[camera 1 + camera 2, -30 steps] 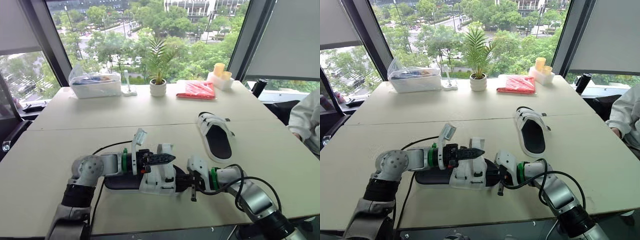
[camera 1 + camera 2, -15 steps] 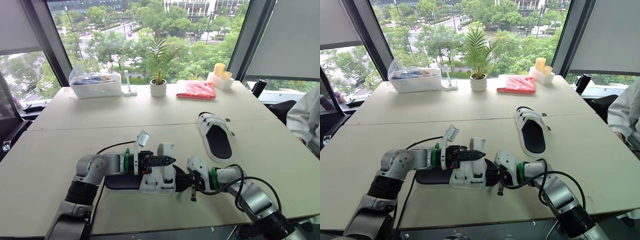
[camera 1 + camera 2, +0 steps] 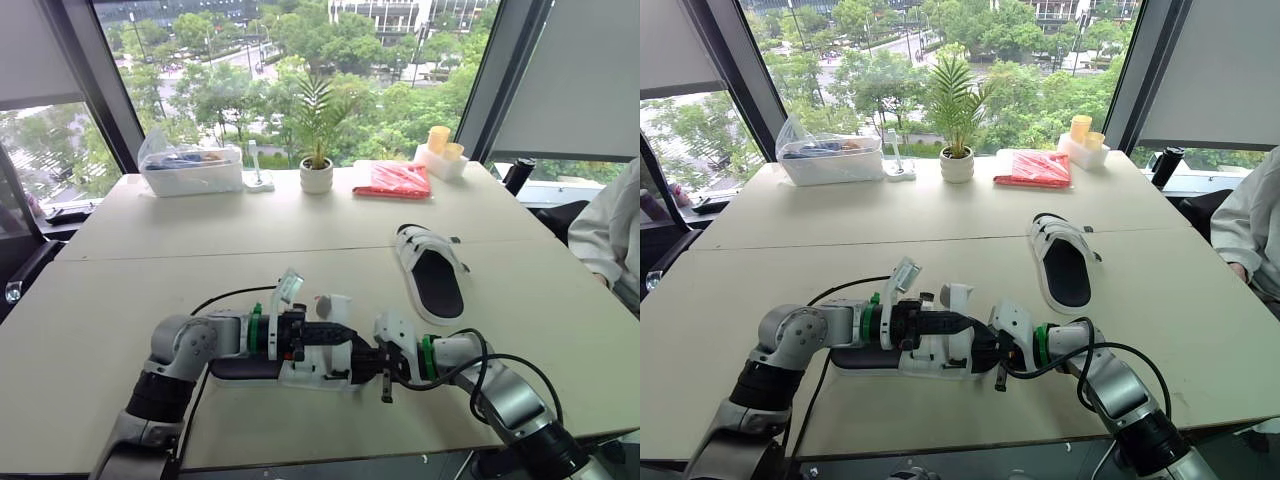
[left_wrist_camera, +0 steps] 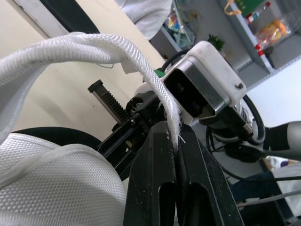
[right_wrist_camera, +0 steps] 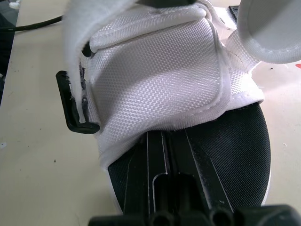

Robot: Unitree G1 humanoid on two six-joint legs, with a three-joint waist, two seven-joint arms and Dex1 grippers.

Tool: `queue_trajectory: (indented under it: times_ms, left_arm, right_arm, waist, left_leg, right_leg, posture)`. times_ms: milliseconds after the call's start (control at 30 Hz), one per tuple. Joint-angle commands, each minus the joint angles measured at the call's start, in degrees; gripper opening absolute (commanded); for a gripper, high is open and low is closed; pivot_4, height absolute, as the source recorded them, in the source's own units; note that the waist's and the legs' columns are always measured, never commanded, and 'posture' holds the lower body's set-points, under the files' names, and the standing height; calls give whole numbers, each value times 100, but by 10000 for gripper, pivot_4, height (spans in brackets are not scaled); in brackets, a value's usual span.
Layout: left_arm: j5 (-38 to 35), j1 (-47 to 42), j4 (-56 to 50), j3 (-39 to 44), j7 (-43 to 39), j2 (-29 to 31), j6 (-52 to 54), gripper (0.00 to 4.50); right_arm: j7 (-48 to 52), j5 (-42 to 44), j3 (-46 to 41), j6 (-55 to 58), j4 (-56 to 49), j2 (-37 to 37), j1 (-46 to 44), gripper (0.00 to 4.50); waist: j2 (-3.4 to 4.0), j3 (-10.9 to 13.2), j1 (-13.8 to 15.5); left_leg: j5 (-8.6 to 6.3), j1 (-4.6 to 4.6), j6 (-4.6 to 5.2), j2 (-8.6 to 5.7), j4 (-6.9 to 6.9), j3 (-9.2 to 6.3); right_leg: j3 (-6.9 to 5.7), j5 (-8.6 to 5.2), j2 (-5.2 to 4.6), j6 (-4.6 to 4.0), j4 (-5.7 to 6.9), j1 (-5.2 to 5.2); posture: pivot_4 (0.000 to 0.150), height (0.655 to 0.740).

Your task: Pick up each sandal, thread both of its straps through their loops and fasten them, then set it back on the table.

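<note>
Sandal [image 3: 237, 368] lies just beneath the left end effector [image 4: 175, 131], which pinches its white strap [image 4: 94, 44].

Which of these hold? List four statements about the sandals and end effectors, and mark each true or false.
1. The left end effector pinches a white strap of the near sandal. True.
2. The far sandal is held in the air. False: it lies on the table.
3. The right end effector holds the near sandal's end. True.
4. The red packet lies beside the near sandal. False: it lies at the table's far edge.
</note>
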Motion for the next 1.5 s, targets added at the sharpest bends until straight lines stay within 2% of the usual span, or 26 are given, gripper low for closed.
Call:
queue_trajectory:
  times_ms: [33, 500, 833, 1033, 1500]
  left_arm:
    - [148, 84, -151, -146, -113, 69, -176, 237]
    - [972, 208, 5, -527, -673, 593, -1187, 237]
    - [1610, 203, 61, -701, -502, 280, -1974, 237]
    - [1475, 58, -73, -589, -410, 64, -1759, 237]
    - [1527, -268, -454, -669, -275, 161, -1156, 237]
  right_arm:
    - [-65, -175, 112, 46, 133, -9, 69, 0]
    - [-51, -198, 109, 6, 169, -21, 57, 0]
    - [-46, -211, 116, 0, 172, -32, 48, 0]
    - [-46, -222, 125, -4, 169, -27, 48, 0]
    - [-66, -245, 117, -8, 144, -28, 80, 0]
  waist:
    - [0, 0, 1]
    - [1, -1, 3]
    - [1, -1, 35]
    - [-1, -2, 44]
    - [-1, -1, 39]
  left_leg:
    - [0, 0, 0, 0, 0, 0]
    - [0, 1, 0, 0, -1, 0]
    - [0, 1, 0, 0, 0, 0]
    - [0, 1, 1, -2, 3, -1]
    - [0, 1, 1, -2, 3, -2]
  right_leg:
    - [0, 0, 0, 0, 0, 0]
    - [0, -1, -1, -1, 0, 0]
    - [0, -1, -2, -2, -1, 2]
    - [0, -1, -3, -1, -3, 6]
    - [-1, 0, -1, 0, -2, 5]
  posture:
    - [1500, 7400]
    - [1500, 7400]
    - [1500, 7400]
    - [1500, 7400]
    - [1500, 7400]
